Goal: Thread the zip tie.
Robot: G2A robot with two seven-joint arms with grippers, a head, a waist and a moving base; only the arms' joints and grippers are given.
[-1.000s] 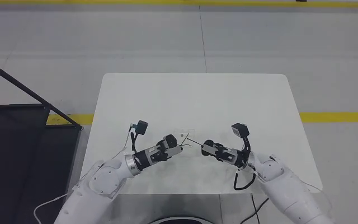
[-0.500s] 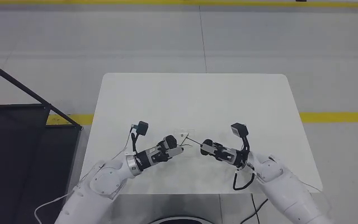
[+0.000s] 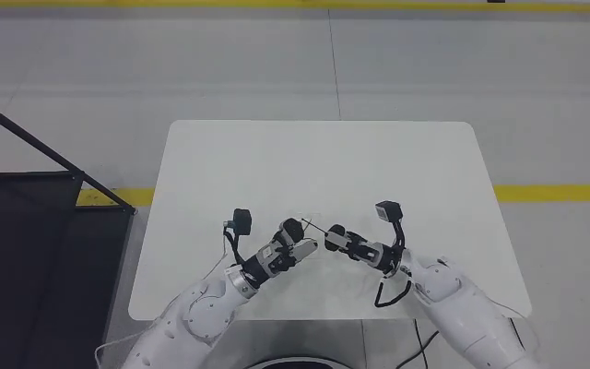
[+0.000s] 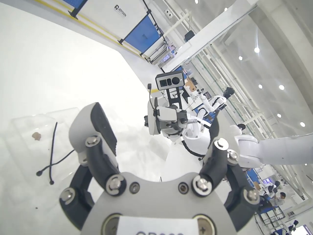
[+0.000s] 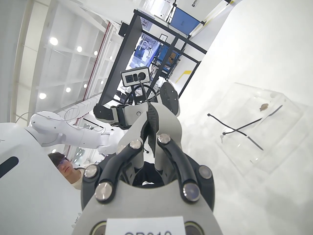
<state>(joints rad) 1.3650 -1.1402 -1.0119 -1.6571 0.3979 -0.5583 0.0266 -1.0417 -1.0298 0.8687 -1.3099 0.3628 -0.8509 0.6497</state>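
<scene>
Black zip ties [image 5: 234, 129], two of them, lie crossed in an X on a clear plastic tray [image 5: 281, 147]. The tray sits flat on the white worktop [image 3: 396, 175], around the middle of its depth and about midway along it. Seen from the left wrist, the zip ties [image 4: 51, 157] lie loose, with their heads close together at one end of the X. Nothing touches them. A small brown scrap [image 5: 264, 107] rests on the tray a little beyond the crossing, near one tie's tail.

Both arms come in low from the near edge and meet over the tray, tips pointing at each other. The left pincer [image 4: 156, 113] is spread wide, with its ribbed dark pads [image 4: 102, 121] well apart and nothing between them. From above, the left pincer [image 3: 304, 247] hangs just beside the right one, close but not touching.

The right pincer [image 5: 149, 108] has its two fingers pressed together, pad against pad. A thin dark strand shows at its tip, but I cannot tell from here whether that is a tie pinched between the pads or a cable behind them. From above, the right pincer [image 3: 332, 232] sits near the tray's edge.
</scene>
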